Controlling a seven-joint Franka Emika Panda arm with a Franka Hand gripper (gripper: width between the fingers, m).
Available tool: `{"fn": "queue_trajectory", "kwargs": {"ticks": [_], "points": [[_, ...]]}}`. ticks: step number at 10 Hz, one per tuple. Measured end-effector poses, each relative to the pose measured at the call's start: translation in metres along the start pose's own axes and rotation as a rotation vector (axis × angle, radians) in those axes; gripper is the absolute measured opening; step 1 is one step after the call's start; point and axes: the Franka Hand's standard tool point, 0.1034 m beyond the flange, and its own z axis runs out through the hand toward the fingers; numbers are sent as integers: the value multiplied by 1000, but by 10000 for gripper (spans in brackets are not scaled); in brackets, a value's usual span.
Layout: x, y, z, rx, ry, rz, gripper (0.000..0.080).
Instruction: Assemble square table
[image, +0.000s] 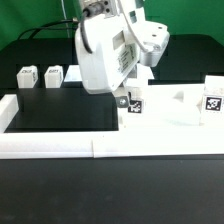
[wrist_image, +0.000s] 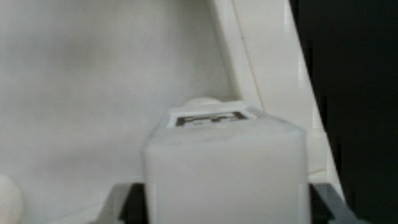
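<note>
The claw (wrist_image: 222, 203) is closed on a tagged leg (image: 133, 102), its dark fingers (wrist_image: 125, 205) pressed against both of the leg's sides (the wrist view shows them flanking it). The leg stands upright at the square plate (image: 175, 118), by the plate's edge on the exterior view's left; whether its base touches the plate I cannot tell. Another leg (image: 213, 96) stands upright at the plate's far side, toward the exterior view's right. Two spare legs, one (image: 25, 77) beside the other (image: 53, 74), rest on the black bench (image: 60, 110), well apart from the plate. White rails (image: 50, 147) border the bench.
</note>
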Motion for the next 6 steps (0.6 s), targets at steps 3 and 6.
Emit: {"fn": "queue_trajectory", "kwargs": {"ticks": [3, 6], "points": [[0, 1, 0, -2, 6, 119, 294], [0, 1, 1, -3, 7, 121, 531]]}}
